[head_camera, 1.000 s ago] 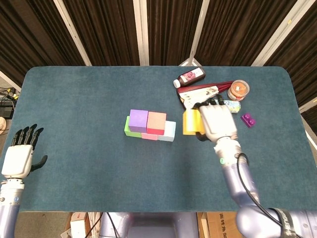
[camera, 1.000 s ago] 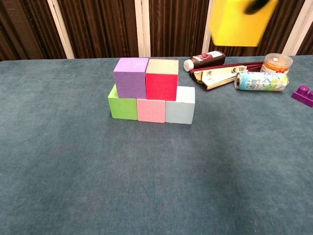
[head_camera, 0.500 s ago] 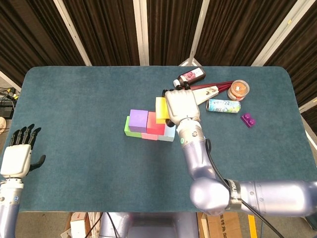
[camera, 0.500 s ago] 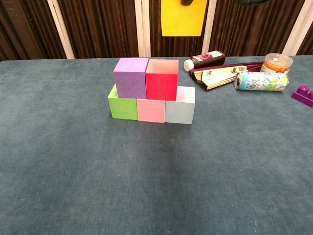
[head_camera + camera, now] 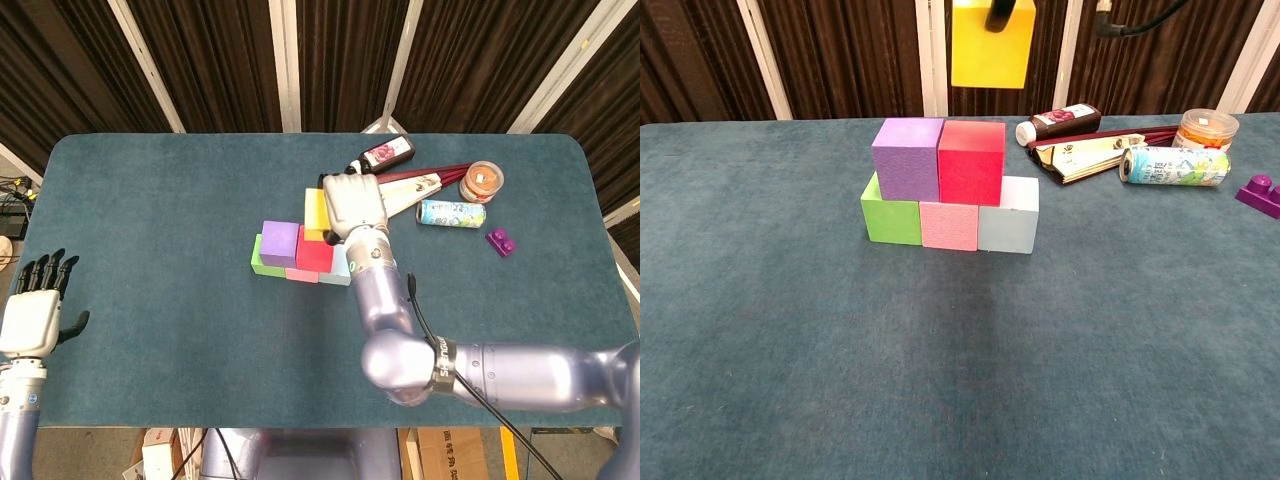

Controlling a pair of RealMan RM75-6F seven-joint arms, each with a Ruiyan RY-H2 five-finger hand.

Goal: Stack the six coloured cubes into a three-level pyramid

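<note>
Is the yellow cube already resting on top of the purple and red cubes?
No, the chest view shows the yellow cube held in the air, with a clear gap above the purple cube and the red cube.

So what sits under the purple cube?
The purple foam cube rests on the green cube and partly on the pink cube; the seam beneath is hidden.
</note>
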